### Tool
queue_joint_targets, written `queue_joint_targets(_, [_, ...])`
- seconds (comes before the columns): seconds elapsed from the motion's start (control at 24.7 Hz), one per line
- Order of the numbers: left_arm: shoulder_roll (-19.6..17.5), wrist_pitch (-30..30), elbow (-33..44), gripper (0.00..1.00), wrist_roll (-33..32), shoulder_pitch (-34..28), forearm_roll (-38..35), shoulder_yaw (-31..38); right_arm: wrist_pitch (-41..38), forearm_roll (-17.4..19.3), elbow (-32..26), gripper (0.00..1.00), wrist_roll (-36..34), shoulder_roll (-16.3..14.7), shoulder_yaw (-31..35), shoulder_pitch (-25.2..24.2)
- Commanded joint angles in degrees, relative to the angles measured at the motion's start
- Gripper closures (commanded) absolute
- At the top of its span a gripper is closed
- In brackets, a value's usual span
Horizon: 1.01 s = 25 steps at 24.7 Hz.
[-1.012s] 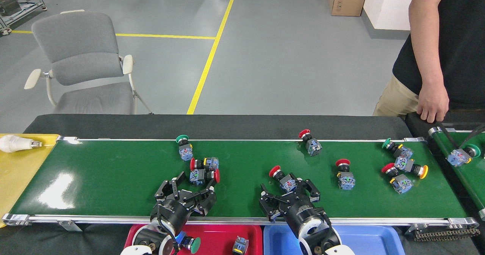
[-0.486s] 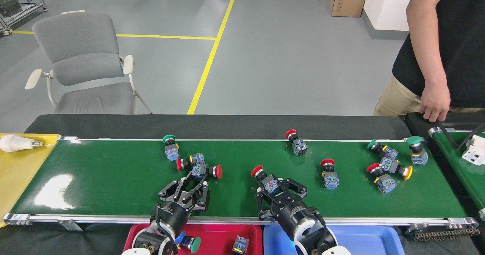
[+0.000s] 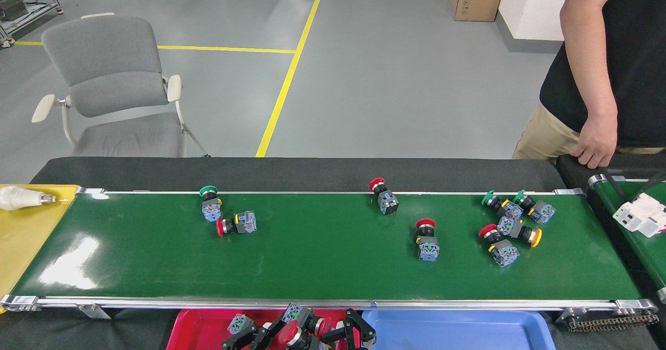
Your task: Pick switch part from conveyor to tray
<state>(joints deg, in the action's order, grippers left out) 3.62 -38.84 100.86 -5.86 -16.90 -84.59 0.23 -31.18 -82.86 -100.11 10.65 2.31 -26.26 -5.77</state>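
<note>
The conveyor (image 3: 312, 267) carries several switch parts: a green-capped one (image 3: 210, 204) beside a red-capped one (image 3: 235, 223) at the left, a red one (image 3: 384, 196) at the far rail, another red one (image 3: 426, 238), and a cluster (image 3: 510, 225) at the right. Both grippers sit low at the bottom edge over the red tray (image 3: 192, 329), mostly cut off. My left gripper (image 3: 260, 338) is well open, letting go of a red-capped switch part (image 3: 289, 333). My right gripper (image 3: 343, 334) is shut on another red-capped switch part. A loose blue-bodied part (image 3: 237, 323) lies in the tray.
A blue tray (image 3: 458, 329) stands right of the red one. A second, narrower belt (image 3: 637, 241) at the right carries a white part (image 3: 642, 215). A person's hand (image 3: 593, 150) rests at the far right corner. A yellow tray (image 3: 21, 235) with a bulb lies at the left, and a chair (image 3: 109, 90) stands behind.
Both grippers closed on red-capped switch parts on the belt and pulled back over the red tray. The other parts drifted left with the belt, and a green-capped one joined the right cluster.
</note>
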Motion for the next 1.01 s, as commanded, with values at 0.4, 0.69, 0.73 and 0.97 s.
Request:
queue_joint_targets(0.4, [1.0,18.8,0.5,0.01,0.7,0.6,0.1,17.1,0.9,13.0,-0.6,0.03,-5.8,1.8,34.2,-6.3])
queue_joint_targets(0.69, [-1.1,20.8,-0.1,0.02,0.7,2.0,-1.0,19.8,20.9,8.2,-1.0,0.04,-10.9,2.9,37.9,-11.5])
queue_joint_targets(0.73, [-1.4,20.9,-0.1,0.02,0.7,3.8,-1.8,19.0,21.6,7.4,-1.0,0.04,-10.9,2.9,37.8,-10.1])
queue_joint_targets(0.97, [-1.6,21.4,-12.4,0.02,0.1,19.3,-8.5,16.4,23.5,-5.3,6.0,0.03,-8.1,3.1,32.0,0.9])
